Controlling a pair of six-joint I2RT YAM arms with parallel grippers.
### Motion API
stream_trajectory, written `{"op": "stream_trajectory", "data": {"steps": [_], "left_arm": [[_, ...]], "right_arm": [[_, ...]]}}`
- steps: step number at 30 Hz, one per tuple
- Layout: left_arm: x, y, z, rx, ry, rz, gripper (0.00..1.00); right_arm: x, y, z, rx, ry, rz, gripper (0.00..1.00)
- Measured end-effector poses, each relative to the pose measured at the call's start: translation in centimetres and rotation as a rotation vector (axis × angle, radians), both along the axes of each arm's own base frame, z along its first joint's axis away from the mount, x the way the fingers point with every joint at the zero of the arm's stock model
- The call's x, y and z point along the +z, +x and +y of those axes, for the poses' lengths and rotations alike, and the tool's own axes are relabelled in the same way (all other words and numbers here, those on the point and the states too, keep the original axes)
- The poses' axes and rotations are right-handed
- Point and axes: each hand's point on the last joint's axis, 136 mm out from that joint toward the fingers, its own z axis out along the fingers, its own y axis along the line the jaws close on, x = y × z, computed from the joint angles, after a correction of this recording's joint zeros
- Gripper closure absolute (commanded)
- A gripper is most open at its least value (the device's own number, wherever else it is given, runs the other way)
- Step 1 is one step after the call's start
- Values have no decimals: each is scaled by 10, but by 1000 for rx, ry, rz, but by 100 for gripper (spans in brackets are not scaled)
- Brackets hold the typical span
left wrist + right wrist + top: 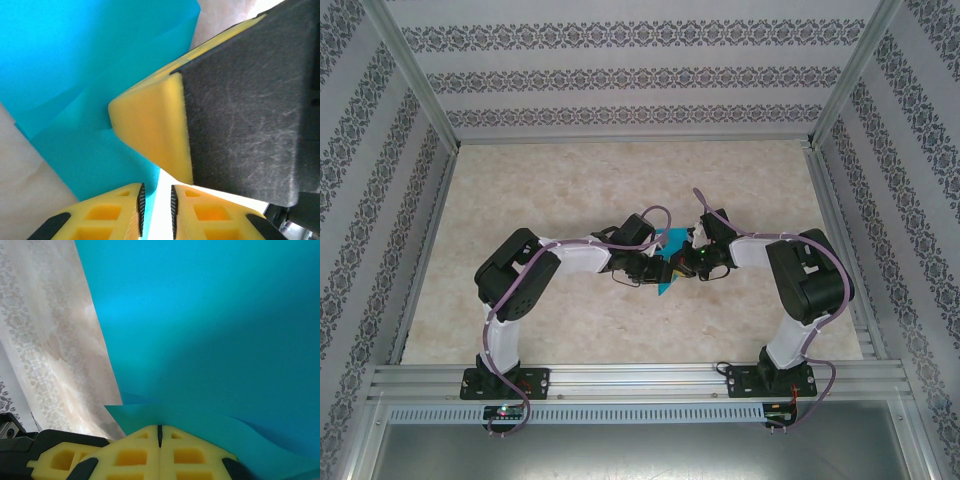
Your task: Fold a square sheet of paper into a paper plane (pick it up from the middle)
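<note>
Paper [210, 315]: one blue sheet between two grippers.
Right gripper [160, 430]: together, seemingly pinching paper.
Left gripper [156, 200]: slightly apart; right finger [150, 130] blocks it.

Bright, even light — wrist close-ups soft (white glare patches), overhead sharp.

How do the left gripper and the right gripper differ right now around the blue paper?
The right gripper has its jaws pressed together, pinching the square sheet of paper; the left gripper has a narrow gap between its jaws. The left gripper reaches the sheet from the left, the right gripper from the right. Both have yellow fingers.
</note>
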Motion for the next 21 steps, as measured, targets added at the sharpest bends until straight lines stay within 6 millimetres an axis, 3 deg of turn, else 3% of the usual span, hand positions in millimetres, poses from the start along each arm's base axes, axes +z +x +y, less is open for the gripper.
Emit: {"op": "stream_trajectory", "data": {"steps": [21], "left_arm": [[-10, -3, 8, -99, 145, -93, 76]], "right_arm": [[0, -1, 0, 1, 5, 4, 100]]}}
